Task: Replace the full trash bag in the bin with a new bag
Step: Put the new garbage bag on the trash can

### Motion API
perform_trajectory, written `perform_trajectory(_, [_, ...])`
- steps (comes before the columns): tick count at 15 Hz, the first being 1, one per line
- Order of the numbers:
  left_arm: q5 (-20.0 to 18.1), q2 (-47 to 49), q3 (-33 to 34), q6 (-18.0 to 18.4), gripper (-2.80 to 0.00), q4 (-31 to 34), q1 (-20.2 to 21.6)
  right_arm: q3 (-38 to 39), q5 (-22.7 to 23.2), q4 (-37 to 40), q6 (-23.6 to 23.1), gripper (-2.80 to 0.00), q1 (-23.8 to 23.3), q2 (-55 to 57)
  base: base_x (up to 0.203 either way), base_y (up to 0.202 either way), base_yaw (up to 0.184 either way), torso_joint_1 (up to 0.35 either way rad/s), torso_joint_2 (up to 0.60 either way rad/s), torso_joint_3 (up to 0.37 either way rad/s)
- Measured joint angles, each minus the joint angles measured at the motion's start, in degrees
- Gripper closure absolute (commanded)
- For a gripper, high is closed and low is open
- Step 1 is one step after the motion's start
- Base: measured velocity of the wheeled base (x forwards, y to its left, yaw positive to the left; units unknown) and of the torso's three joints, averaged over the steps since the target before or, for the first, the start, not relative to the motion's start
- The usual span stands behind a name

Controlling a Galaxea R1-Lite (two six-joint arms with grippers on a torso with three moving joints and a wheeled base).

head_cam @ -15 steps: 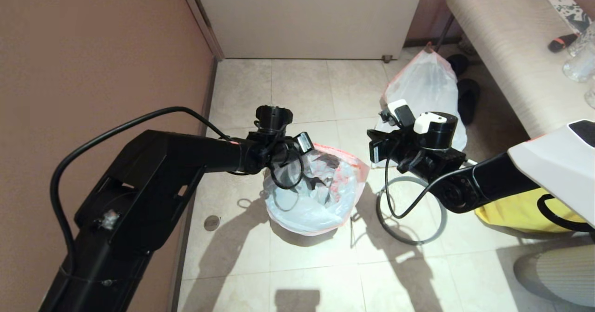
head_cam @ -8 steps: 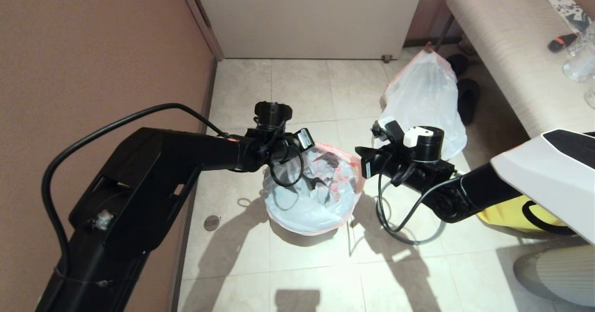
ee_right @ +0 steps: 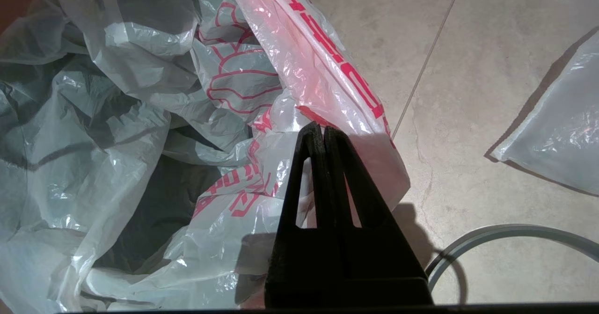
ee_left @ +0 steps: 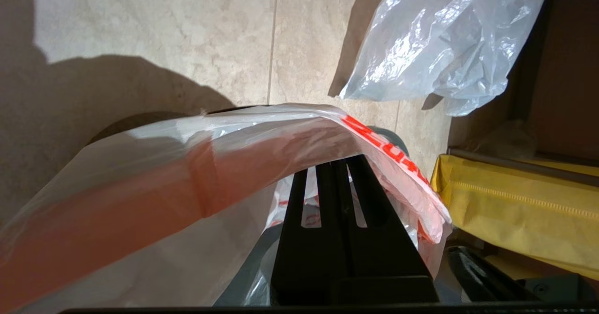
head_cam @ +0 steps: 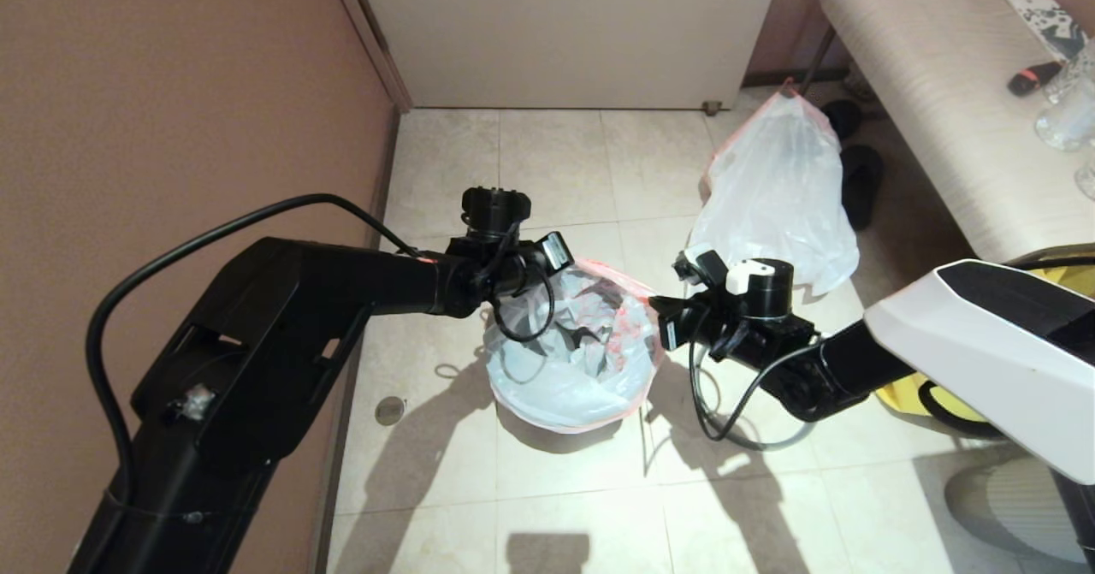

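Draping limp and slippery over the bin [head_cam: 547, 420] at centre, the new bag [head_cam: 569, 360] handles best by its orange hem. Left gripper [ee_left: 334, 164] at nine o'clock and right gripper [ee_right: 323, 134] at three o'clock are both closed, apparently pinching that hem.

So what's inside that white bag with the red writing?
The new bag looks empty: only crumpled white plastic and red printing show inside it. A dark hollow shows through the plastic lower down. The bin itself is mostly covered by the bag, so little of it can be seen.
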Motion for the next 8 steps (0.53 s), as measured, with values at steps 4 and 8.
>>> perform_trajectory(4, [-1.5, 0.8, 0.0, 0.1, 0.00, -2.2, 2.0, -0.4, 2.5, -0.7, 2.1, 0.00, 0.1, 1.8, 0.000, 0.000, 0.000, 0.000, 0.00, 0.000])
perform_trajectory(8, [-1.6, 1.2, 0.0, 0.0, 0.00, -3.4, 2.8, -2.1, 1.8, -1.0, 1.9, 0.00, 0.4, 4.1, 0.000, 0.000, 0.000, 0.000, 0.00, 0.000])
